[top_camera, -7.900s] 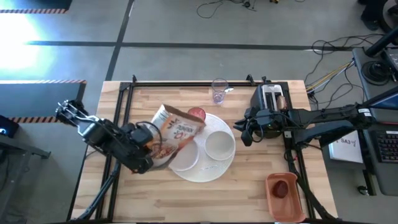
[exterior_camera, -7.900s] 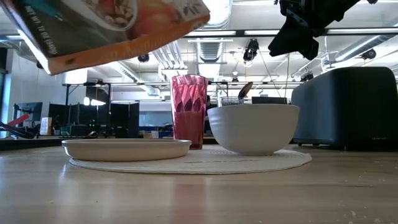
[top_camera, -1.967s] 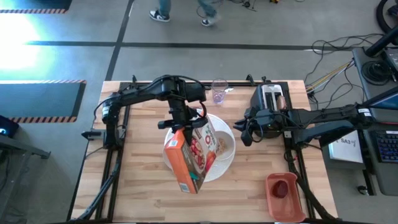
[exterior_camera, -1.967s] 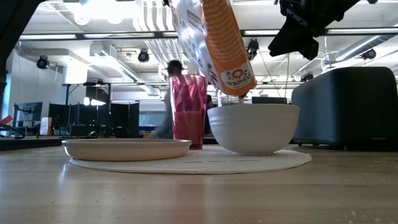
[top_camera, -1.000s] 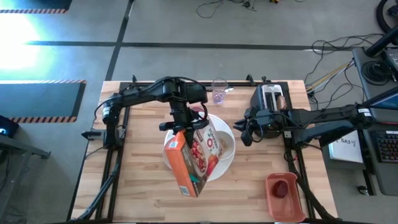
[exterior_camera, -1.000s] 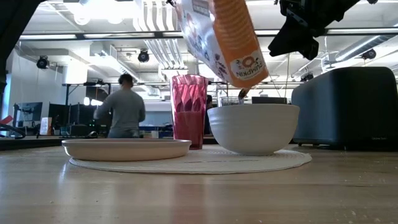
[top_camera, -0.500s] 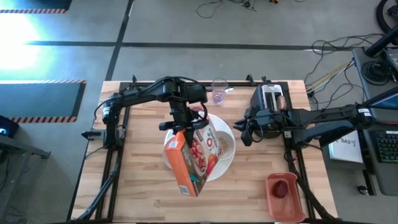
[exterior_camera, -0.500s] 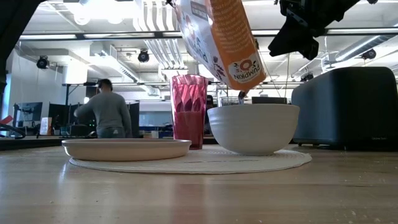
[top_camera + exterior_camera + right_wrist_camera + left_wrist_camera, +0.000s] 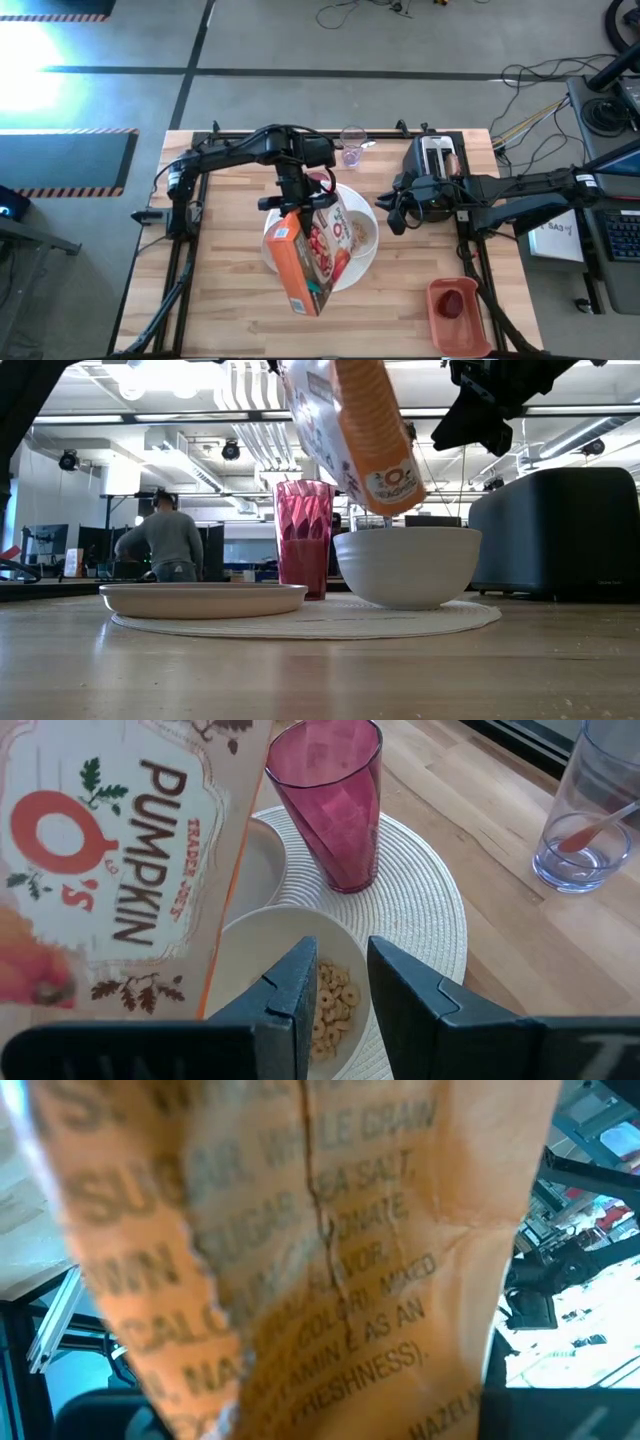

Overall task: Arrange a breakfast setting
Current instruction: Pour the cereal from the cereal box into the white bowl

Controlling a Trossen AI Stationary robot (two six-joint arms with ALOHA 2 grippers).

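A pale wooden table [image 9: 240, 300] stands on a grey floor; in the room beyond it a person [image 9: 165, 545] stands at desks under ceiling lights. At the table's middle a large round white placemat [image 9: 352, 275] carries a white bowl [image 9: 265, 945] with cereal [image 9: 335, 1005] in it, a pink cup [image 9: 335, 795] behind it and a small white plate [image 9: 205, 598] at the left. A clear purplish glass [image 9: 352, 146] stands at the far edge, a dark toaster [image 9: 432, 155] at the right, and a pink tray [image 9: 455, 315] with a small red fruit [image 9: 452, 303] at the near right.

The left arm reaches over the placemat — its left gripper [image 9: 296, 200] is clamped on a cereal box [image 9: 310, 255], tipped mouth-down over the bowl. The right gripper [image 9: 335, 1000] hovers beside the toaster, its fingers slightly apart and holding nothing.

The box hides the left fingers and much of the big placemat — the left wrist view shows only blurred print.
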